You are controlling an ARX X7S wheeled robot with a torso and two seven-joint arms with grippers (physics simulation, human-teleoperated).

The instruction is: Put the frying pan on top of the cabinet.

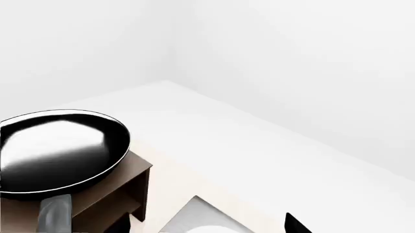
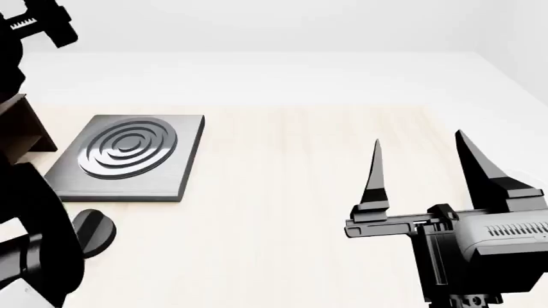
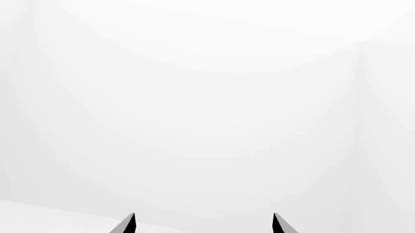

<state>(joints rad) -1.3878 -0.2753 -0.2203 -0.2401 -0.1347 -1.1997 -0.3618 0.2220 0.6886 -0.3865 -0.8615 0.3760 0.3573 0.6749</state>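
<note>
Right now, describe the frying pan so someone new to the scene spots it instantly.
Find the cabinet, the dark brown wooden box beside the pale tabletop. The frying pan sits over its flat top: round, shallow, black, with a mirror-glossy inside and a long grey handle. The neighbouring grey plate is square, flat and ringed; the black knob is small.

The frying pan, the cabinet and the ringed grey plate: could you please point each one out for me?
frying pan [image 1: 61,148], left wrist view, on its glossy inner surface.
cabinet [image 1: 137,167], left wrist view, on the top's front corner beside the pan.
ringed grey plate [image 2: 130,151], head view, on the concentric rings.
</note>
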